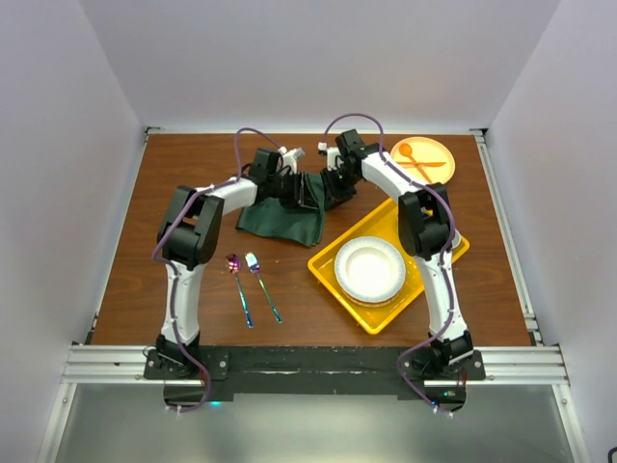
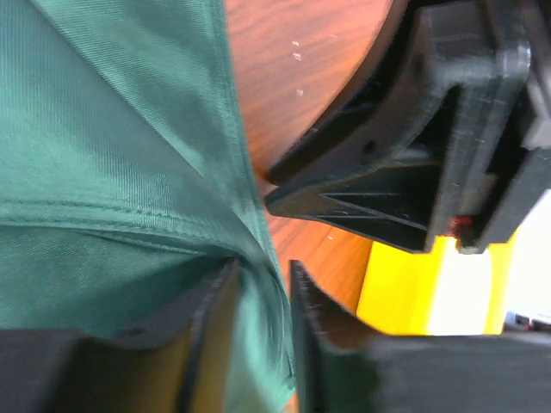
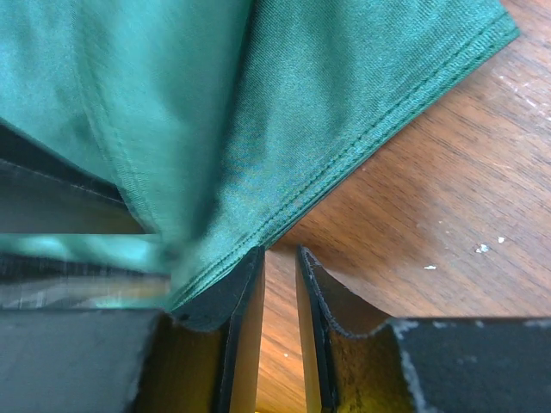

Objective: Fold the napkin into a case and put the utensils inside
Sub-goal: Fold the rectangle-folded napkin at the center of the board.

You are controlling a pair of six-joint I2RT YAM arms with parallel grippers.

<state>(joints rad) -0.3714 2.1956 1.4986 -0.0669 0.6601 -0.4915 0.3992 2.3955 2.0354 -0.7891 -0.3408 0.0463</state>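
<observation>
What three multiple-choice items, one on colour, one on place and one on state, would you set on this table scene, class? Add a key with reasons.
1. The napkin is: A red; B dark green; C white.
2. The white plate sits: A in the yellow tray; B on the napkin; C on the floor.
3. The shiny spoon and fork are: A wrapped in the napkin; B held in grippers; C lying bare on the table.
Key: 1 B, the cloth shows dark green in every view. 2 A, the tray's rim surrounds it. 3 C, both lie on wood, apart from the napkin.
</observation>
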